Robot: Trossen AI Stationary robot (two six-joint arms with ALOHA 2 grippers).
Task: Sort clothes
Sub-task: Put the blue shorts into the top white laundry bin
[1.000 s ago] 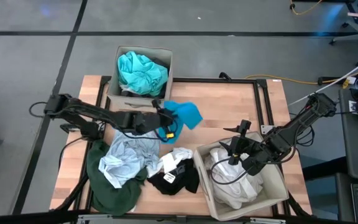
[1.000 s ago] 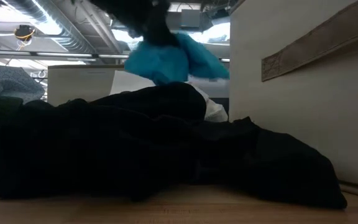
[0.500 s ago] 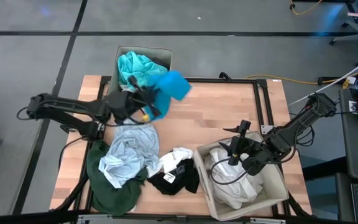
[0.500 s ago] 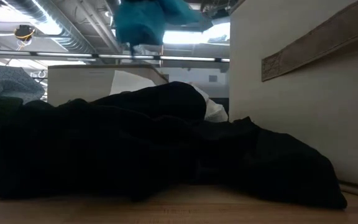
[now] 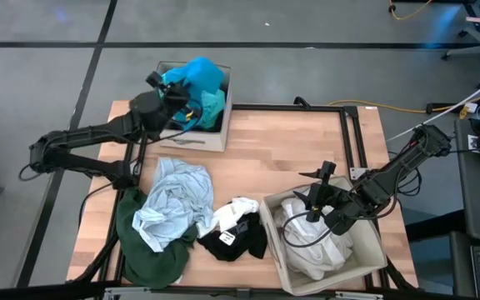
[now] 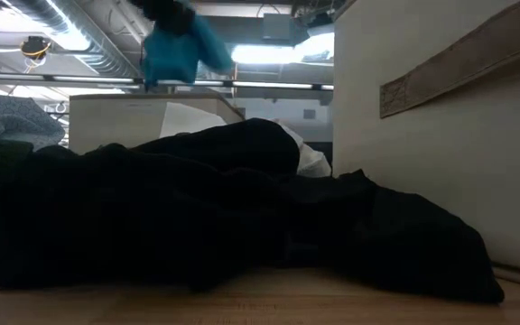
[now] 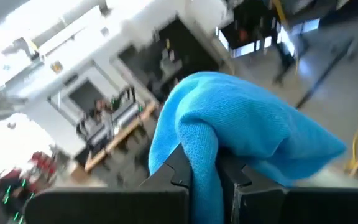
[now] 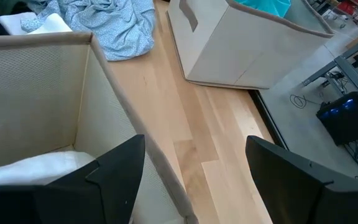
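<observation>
Left pincer (image 5: 192,102) grips a bright blue garment (image 5: 200,72) over the far box (image 5: 192,138).
On the wooden bench (image 5: 290,154), nearest lies the clothes pile (image 5: 173,217); beside it, the right pincer (image 5: 317,202) hangs open over the near box (image 5: 373,242). Only the left wrist view shows workshop shelving beyond the bright cloth.

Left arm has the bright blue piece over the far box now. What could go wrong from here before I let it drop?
1. The bright blue garment hangs from the shut left tool near the far box's rim; released here, part may drape over the edge.
2. The teal garment already fills that box, so the blue one may slide off.
3. The right tool waits open over the near box, not in the way.
</observation>
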